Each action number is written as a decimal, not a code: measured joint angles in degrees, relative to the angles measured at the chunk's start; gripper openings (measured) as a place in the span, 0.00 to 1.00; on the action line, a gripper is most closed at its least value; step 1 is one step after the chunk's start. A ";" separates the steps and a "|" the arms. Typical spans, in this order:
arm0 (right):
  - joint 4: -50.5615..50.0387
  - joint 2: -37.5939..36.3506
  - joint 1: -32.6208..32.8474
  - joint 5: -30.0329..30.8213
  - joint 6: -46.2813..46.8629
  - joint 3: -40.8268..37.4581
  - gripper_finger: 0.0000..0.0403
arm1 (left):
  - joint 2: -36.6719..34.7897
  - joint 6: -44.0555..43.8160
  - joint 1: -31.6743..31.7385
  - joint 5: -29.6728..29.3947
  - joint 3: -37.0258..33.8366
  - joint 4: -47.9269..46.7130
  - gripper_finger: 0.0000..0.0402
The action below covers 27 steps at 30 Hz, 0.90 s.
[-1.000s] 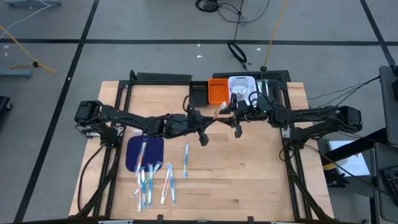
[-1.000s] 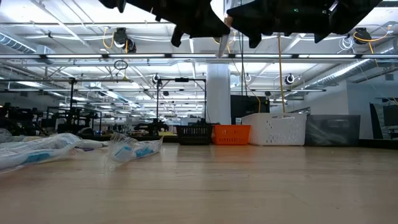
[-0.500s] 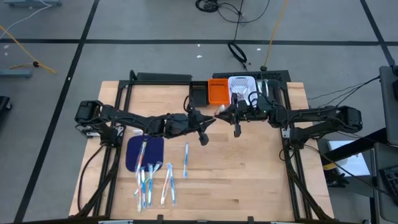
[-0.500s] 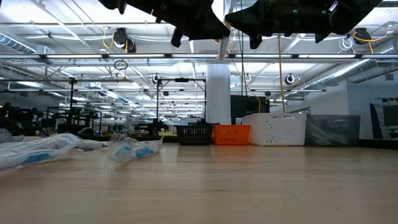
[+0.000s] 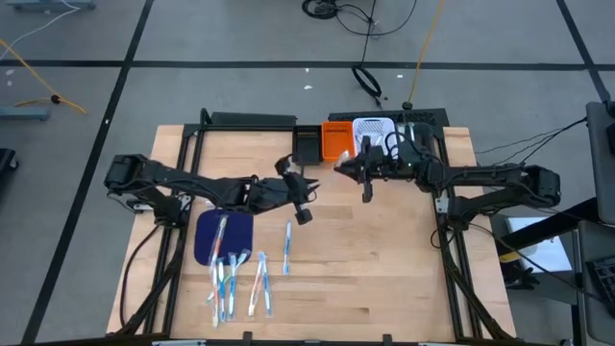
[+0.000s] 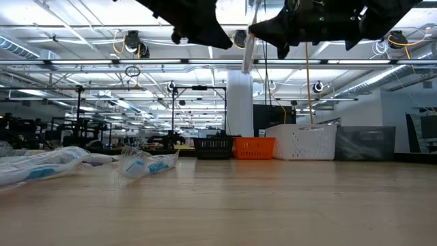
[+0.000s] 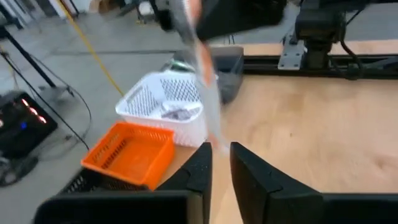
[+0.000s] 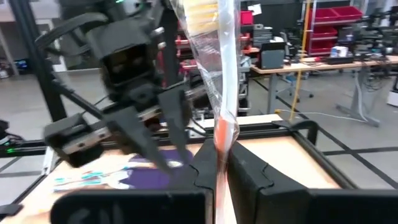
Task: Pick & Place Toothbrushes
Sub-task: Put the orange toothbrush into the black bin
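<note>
A wrapped toothbrush (image 8: 222,74) with an orange accent hangs upright in the air above the middle of the table, clenched between the fingers of the right gripper (image 5: 352,169); in the low view it shows as a pale stick (image 6: 248,51) dangling below the dark arm. A second ago both grippers met at this toothbrush; since then the right gripper has clamped shut on it, and the left gripper (image 5: 300,197) has loosened its fingers to a narrow gap and drawn back toward its own side, now holding nothing. The handover between the arms therefore looks complete, and the toothbrush rides with the right arm alone. Just behind it, along the far edge, stand the black bin (image 5: 308,146), the orange bin (image 5: 334,140) and the white bin (image 5: 373,131), so a short carry to a bin is probably next. The remaining toothbrushes (image 5: 229,279) lie near the front left of the table, some on the dark blue mat (image 5: 208,235) and one apart (image 5: 287,247), waiting to be picked.
</note>
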 joint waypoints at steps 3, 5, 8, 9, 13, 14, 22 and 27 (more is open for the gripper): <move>0.72 0.84 -1.81 0.22 0.03 0.04 0.02 | -0.94 -1.66 -0.97 0.17 0.00 -3.74 0.22; 1.08 2.17 -3.37 0.22 0.89 0.07 0.02 | -0.97 -1.88 -1.52 0.21 0.00 -5.07 0.26; 2.82 5.50 -5.72 0.24 1.91 0.54 0.02 | -0.88 -1.99 -2.25 0.46 0.00 -6.36 0.31; 2.80 6.74 -6.55 0.22 2.20 1.15 0.02 | -0.92 -2.06 -2.44 0.45 0.00 -6.57 0.32; 2.60 12.02 -9.63 0.14 2.53 4.84 0.02 | -0.90 -4.10 -3.32 0.48 0.00 -7.78 0.35; 2.41 13.41 -10.38 -0.02 2.55 5.81 0.02 | -0.90 -4.68 -3.60 0.50 0.00 -7.76 0.35; 1.51 24.64 -14.45 -2.33 4.83 14.15 0.02 | -0.92 -7.05 -5.67 1.97 0.00 -9.34 0.35; 0.78 31.47 -16.20 -3.10 6.96 19.56 0.02 | -0.92 -7.64 -6.53 1.97 0.00 -9.38 0.35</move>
